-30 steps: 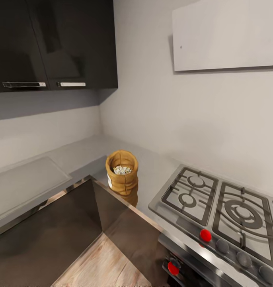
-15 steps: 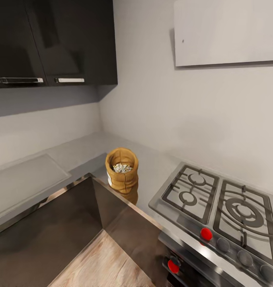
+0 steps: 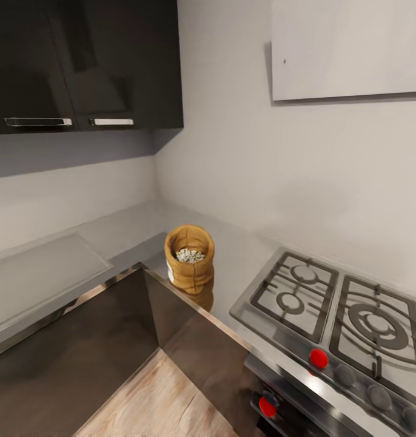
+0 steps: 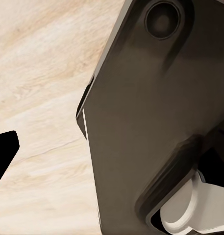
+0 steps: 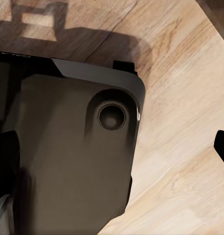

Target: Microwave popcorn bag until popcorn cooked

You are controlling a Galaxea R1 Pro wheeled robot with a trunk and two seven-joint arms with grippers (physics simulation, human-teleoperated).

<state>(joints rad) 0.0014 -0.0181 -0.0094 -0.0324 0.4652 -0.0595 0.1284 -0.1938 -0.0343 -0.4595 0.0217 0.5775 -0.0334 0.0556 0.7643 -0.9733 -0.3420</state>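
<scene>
Two wrist views look past dark grey, smooth robot body panels onto a pale wood-grain floor point(image 4: 38, 63); a small black tip shows at the edge of each, and whether either gripper stands wide or narrow cannot be told, nor whether it holds or touches anything.

From the head view, the small tan-brown burlap-like popcorn bag point(image 3: 190, 270) stands upright on the smooth light grey countertop point(image 3: 129, 227), close to the inner corner of its steel front edge and near the steel gas hob point(image 3: 335, 315), apart from it. The sack has a thick rolled rim, a coarse woven surface and a white label on its side; a faint reflection lies beneath it on the worktop. Pale whitish-beige popcorn kernels point(image 3: 189, 255) form a small heap in its open top.

The hob carries dark cast grates over round burners, with red and grey knobs along its front. Glossy dark wall cabinets point(image 3: 80, 60) with slim metal handles hang above the worktop, and dark glossy base cabinets point(image 3: 74, 352) stand below it. A flat pale rectangular panel point(image 3: 347, 48) is mounted on the grey wall.
</scene>
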